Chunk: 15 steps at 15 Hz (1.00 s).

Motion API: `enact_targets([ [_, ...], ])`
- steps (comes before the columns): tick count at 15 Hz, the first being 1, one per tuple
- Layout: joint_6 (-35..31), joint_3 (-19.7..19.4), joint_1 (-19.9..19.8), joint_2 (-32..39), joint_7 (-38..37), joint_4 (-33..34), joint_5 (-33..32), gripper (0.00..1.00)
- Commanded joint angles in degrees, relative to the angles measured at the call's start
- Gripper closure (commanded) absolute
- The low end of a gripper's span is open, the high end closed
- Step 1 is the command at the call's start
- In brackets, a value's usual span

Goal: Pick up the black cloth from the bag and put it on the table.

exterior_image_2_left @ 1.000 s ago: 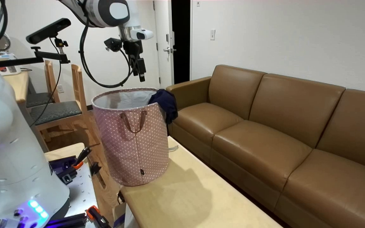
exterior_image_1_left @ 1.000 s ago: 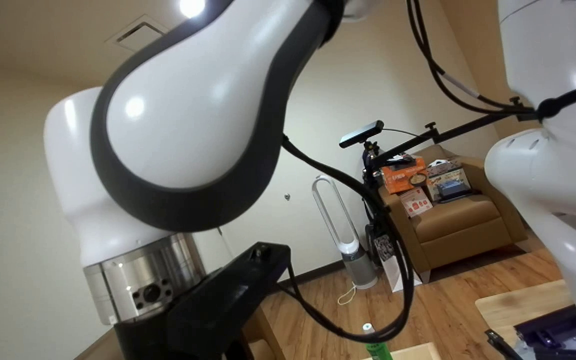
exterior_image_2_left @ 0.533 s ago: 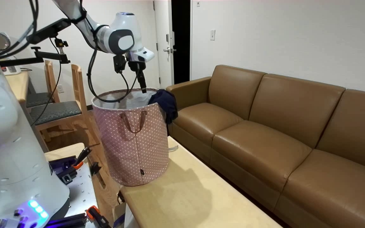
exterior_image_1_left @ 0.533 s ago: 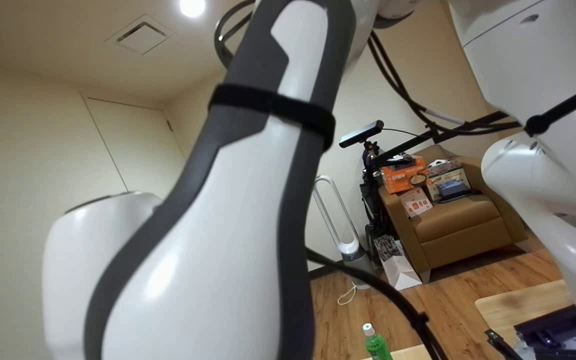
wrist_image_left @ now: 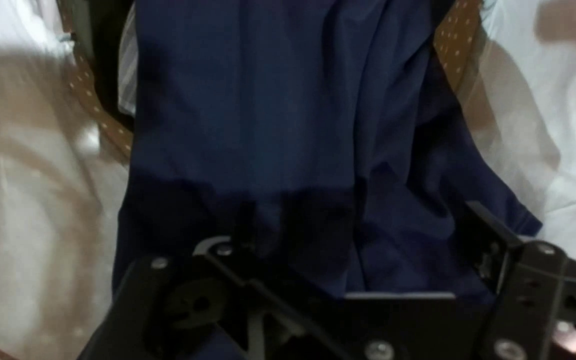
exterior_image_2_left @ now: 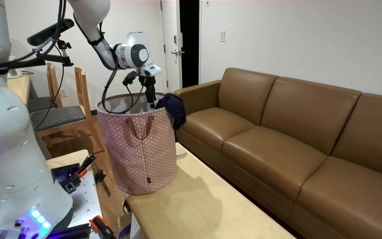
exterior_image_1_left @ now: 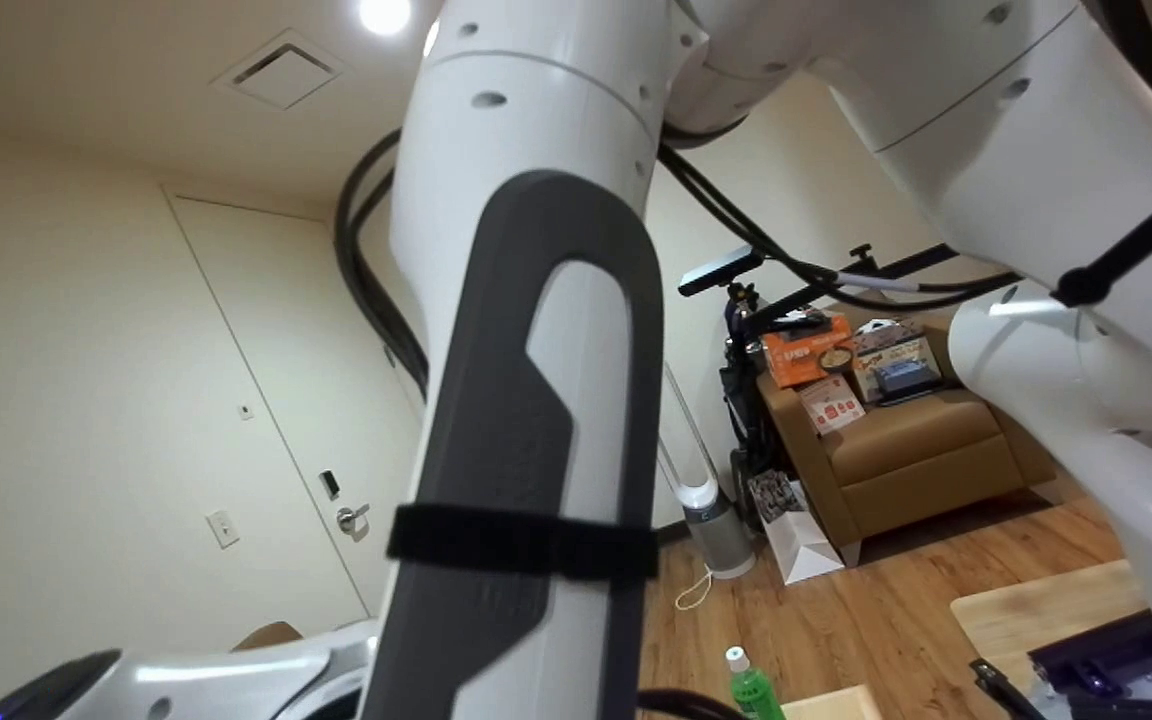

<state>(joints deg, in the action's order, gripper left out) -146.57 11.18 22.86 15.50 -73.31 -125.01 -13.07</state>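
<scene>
The dark navy-black cloth (exterior_image_2_left: 174, 109) hangs over the rim of the pink polka-dot bag (exterior_image_2_left: 138, 149), partly outside it. In the wrist view the cloth (wrist_image_left: 278, 110) runs from the top down between the fingers, with the bag's white lining (wrist_image_left: 568, 150) beside it. My gripper (exterior_image_2_left: 152, 105) points down into the bag's mouth at the rim, close beside the cloth. In the wrist view my gripper (wrist_image_left: 363, 230) is open, one finger on each side of the cloth; contact cannot be told. The bag stands on the light wood table (exterior_image_2_left: 244, 212).
A brown couch (exterior_image_2_left: 264, 132) runs along the far side of the table. A camera on a bracket (exterior_image_2_left: 50, 33) stands near the arm. Chairs (exterior_image_2_left: 61, 116) are behind the bag. A green bottle (exterior_image_1_left: 756, 690) shows in an exterior view. A cable loop hangs from the arm.
The arm has reached forward and down. The gripper has gone from above the bag to the rim beside the cloth. The cloth and the bag have not moved.
</scene>
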Motion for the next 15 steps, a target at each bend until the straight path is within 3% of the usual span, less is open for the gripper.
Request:
enact_targets([
  [1,3.5,-2.2,4.0,7.0,-8.0,7.2,-1.7,0.00],
  [6,9.2,-4.8,7.4,13.6,-12.1,13.1,-1.0,0.00],
  [11,17.6,-6.2,8.0,16.8,-13.4,16.9,-0.8,0.00],
  [12,18.9,-6.3,8.0,17.1,-13.6,17.4,-0.9,0.25],
  [13,20.2,-6.4,8.0,17.5,-13.5,18.1,-1.0,0.26],
  [15,22.4,-6.5,8.0,17.9,-13.5,19.2,-1.2,0.40],
])
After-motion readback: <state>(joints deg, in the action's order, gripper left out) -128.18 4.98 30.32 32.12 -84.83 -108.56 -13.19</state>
